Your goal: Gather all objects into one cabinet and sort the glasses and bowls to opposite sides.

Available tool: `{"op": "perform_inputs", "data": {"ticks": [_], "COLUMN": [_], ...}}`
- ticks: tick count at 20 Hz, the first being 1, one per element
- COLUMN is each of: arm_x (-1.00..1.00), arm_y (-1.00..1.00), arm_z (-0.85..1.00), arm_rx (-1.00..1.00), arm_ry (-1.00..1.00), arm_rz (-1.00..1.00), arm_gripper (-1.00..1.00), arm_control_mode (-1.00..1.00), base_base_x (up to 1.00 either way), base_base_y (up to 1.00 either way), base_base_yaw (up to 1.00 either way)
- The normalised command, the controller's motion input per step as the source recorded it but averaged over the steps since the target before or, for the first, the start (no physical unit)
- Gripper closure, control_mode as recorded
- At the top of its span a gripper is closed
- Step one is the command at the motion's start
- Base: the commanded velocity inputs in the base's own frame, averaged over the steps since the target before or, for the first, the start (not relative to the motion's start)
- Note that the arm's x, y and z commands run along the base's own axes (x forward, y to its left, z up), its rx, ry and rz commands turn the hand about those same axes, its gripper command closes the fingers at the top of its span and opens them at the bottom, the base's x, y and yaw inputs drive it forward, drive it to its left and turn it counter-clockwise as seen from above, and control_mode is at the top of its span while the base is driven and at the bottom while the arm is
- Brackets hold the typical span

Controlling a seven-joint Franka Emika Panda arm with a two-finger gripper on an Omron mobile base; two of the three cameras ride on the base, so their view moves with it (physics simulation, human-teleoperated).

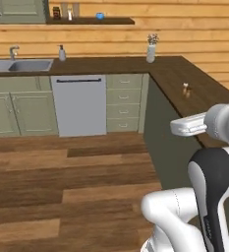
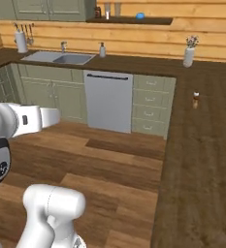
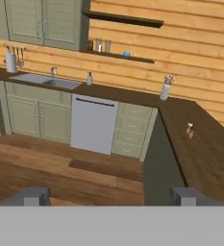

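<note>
A small bright blue bowl [image 1: 100, 16] [image 2: 140, 15] [image 3: 127, 55] sits on a dark wall shelf [image 1: 91, 21] at the far wall. Left of it on the same shelf stand small upright items [image 3: 103, 45], too small to tell whether they are glasses. The grey-green wall cabinet [image 1: 17, 11] [image 2: 51, 8] [image 3: 41, 21] hangs left of the shelf with its doors shut. My gripper [image 3: 110, 197] is open, its fingertips [image 3: 34, 196] far apart with nothing between them. It hangs over the wooden floor, far from the shelf and the cabinet.
A dark L-shaped counter [image 1: 175, 74] carries a sink [image 1: 20, 65], a soap dispenser [image 1: 62, 53], a white vase [image 1: 151, 51] and a small bottle [image 1: 186, 89]. A grey dishwasher [image 1: 79, 104] and drawer fronts [image 1: 123, 103] stand below. Open wooden floor [image 1: 62, 177] lies in front.
</note>
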Motion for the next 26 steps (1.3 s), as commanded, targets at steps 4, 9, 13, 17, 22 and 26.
{"op": "perform_inputs", "data": {"ticks": [4, 9, 13, 17, 22, 26], "arm_x": [0.0, 0.0, 0.0, 0.0, 0.0, 0.0], "arm_y": [0.0, 0.0, 0.0, 0.0, 0.0, 0.0], "arm_z": [0.0, 0.0, 0.0, 0.0, 0.0, 0.0], "arm_rx": [0.0, 0.0, 0.0, 0.0, 0.0, 0.0], "arm_ry": [0.0, 0.0, 0.0, 0.0, 0.0, 0.0], "arm_rz": [0.0, 0.0, 0.0, 0.0, 0.0, 0.0], "arm_gripper": [-1.0, -1.0, -1.0, -1.0, -1.0, -1.0], "arm_control_mode": [1.0, 1.0, 1.0, 1.0, 1.0, 1.0], "base_base_x": [0.86, 1.0, 1.0, 1.0, 1.0, 0.97], "base_base_y": [-0.27, 0.0, -0.18, 0.0, 0.14, 0.52], "base_base_yaw": [-0.08, 0.0, -0.11, -0.23, -0.18, -0.01]}}
